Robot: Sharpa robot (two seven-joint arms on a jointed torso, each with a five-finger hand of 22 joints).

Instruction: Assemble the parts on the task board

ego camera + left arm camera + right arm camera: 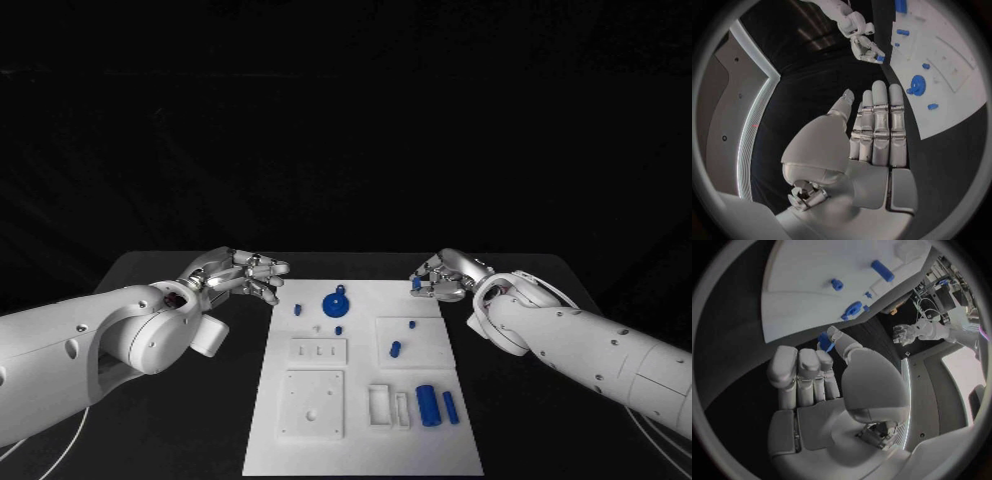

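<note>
The right hand (pixel 826 372) pinches a small blue part (pixel 824 341) at its fingertips beside the white board (pixel 361 390); the left hand (pixel 870 135) holds nothing, fingers extended.

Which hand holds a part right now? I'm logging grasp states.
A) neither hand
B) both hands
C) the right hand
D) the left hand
C: the right hand pinches a small blue part at its fingertips beside the task board, while the left hand lies flat and bare.

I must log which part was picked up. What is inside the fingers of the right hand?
The right hand pinches a small blue part at its fingertips, beside the task board. The fingers leave much of the part in view, but its exact shape cannot be told.
</note>
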